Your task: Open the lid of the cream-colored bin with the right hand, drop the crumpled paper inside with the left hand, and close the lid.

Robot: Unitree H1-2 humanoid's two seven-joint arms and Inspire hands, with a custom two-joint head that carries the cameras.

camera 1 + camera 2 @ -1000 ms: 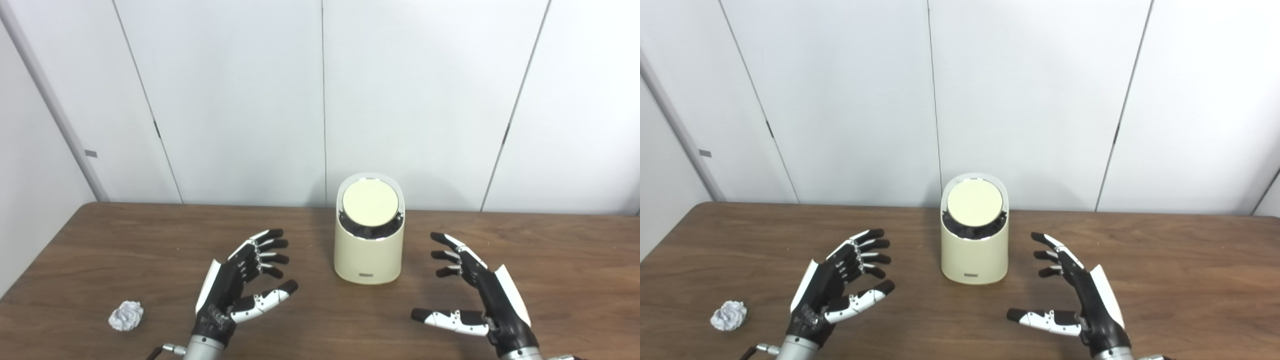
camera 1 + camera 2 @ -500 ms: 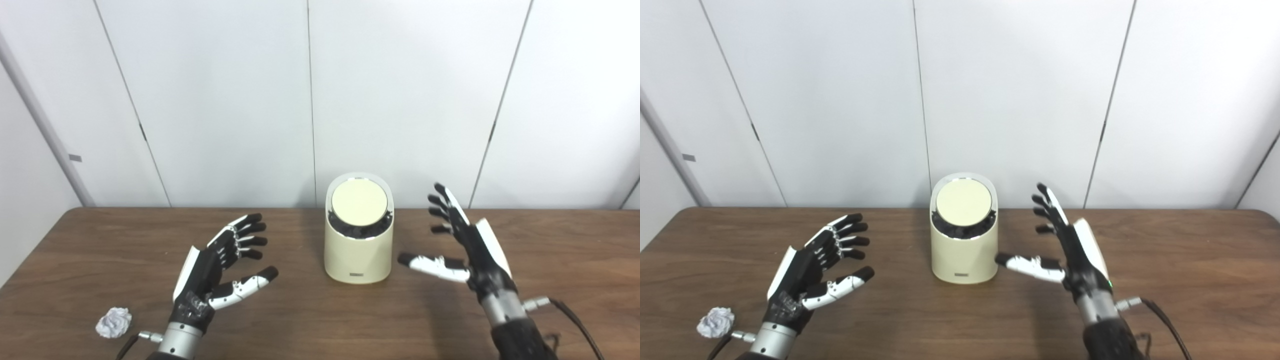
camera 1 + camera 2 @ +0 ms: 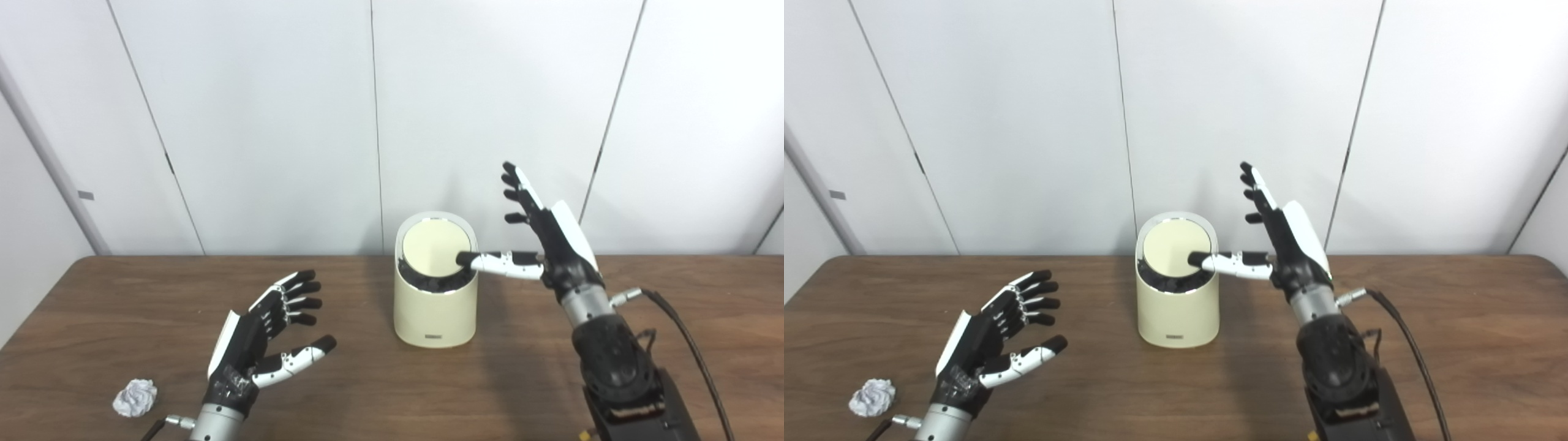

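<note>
Scene at the lid-opening step. The cream-colored cylindrical plastic bin (image 3: 435,306) stands upright at centre on the brown wood-grain counter (image 3: 704,318), its round, forward-tilted lid (image 3: 433,248) down, with a dark gap showing beneath the lid's near edge. The right hand (image 3: 548,236), at 3 o'clock from the bin, is raised with its fingers (image 3: 517,190) spread and pointing upward, holding nothing; its thumb (image 3: 499,261) reaches sideways so that the tip lies at the lid's 4 o'clock edge, though actual contact cannot be confirmed. The left hand (image 3: 266,343) waits at 8 o'clock from the bin, fingers apart and empty. The crumpled white paper ball (image 3: 135,398) lies on the counter at 8 o'clock, well apart from the bin and just to the left of the left wrist. Risks, as judged: a sideways thumb push may slide or tip the light bin rather than move its lid; the thumb tip may slip off the smooth lid; and the paper lies behind the left hand's open palm, so the reach must turn back toward it.
</note>
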